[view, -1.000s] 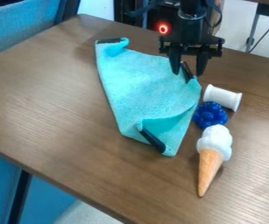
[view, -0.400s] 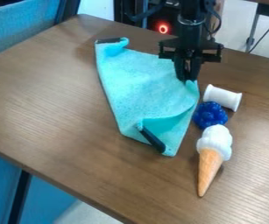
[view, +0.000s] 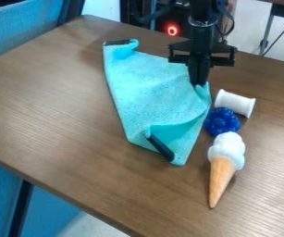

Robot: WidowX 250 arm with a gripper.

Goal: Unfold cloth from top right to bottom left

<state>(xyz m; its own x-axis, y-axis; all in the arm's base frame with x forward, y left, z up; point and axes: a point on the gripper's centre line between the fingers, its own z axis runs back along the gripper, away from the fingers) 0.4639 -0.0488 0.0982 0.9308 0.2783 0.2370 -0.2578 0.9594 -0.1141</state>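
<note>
Evidently I am at the grasping step: my black gripper [view: 199,84] hangs down at the upper right part of a light turquoise cloth [view: 153,88], its fingers [view: 198,70] drawn together and, as I judge it, clamped on the corner there, where the fabric puckers beside the tips. The cloth lies folded and slightly rumpled on the brown wooden worktop [view: 51,106], its long left edge slanting from the upper left down to a point at the bottom. A dark strip [view: 117,42] marks its upper left corner, and a second strip [view: 161,147] sits near the bottom point, beside a raised crease.

Just right of the cloth, from top to bottom, come a white spool [view: 235,102] on its side, a dark blue knobbly object [view: 222,121] and a toy ice cream cone [view: 223,166], tip downward.

The unfolding itself looks yet to be done. Next I should lift this corner a little, then carry it across the cloth toward the lower left and lay it down past the slanting edge. My worry is having pinched both layers, which would drag the whole cloth along instead of opening it.
</note>
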